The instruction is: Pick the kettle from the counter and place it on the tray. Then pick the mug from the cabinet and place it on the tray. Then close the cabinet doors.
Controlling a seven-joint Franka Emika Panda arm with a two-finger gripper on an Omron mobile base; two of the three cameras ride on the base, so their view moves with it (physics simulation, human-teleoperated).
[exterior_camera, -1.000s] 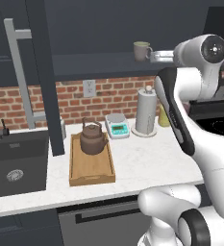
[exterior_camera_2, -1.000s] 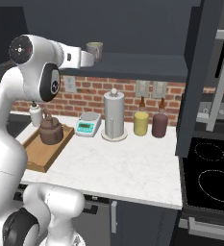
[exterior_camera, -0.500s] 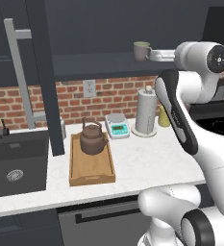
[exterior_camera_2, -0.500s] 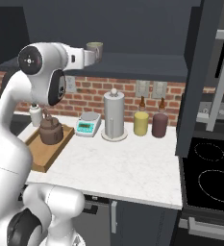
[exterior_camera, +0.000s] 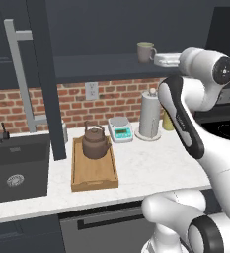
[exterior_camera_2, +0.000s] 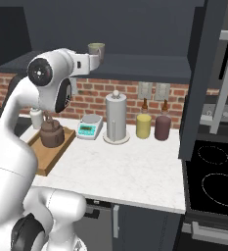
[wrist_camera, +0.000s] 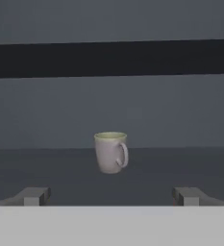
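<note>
Dark navy-grey cabinet [exterior_camera: 111, 66], upper wall unit: both cabinet doors [exterior_camera: 47, 79] stand open, 1 at each side of the bay. White marble-look counter [exterior_camera_2: 135, 171] below it carries the tray [exterior_camera: 93, 173], light wood, beside the sink [exterior_camera: 15, 173]. The kettle [exterior_camera: 95, 142] sits upright on the tray's far half, so step 1 of 3 reads as complete. Steps 2 and 3 remain: the mug [wrist_camera: 111, 152] stands upright on the cabinet shelf, handle to the right in the hand view, and the doors are not shut.

The gripper [wrist_camera: 111, 196] is spread wide and holds nothing; the mug lies ahead, centred between the fingertips but apart from them.

Surroundings: paper-towel roll [exterior_camera_2: 116, 117], scale [exterior_camera_2: 89, 127], yellow jar [exterior_camera_2: 144, 126], maroon jar [exterior_camera_2: 162, 127]. None blocks the shelf approach. The roll and scale stand near the likely path down to the tray.
</note>
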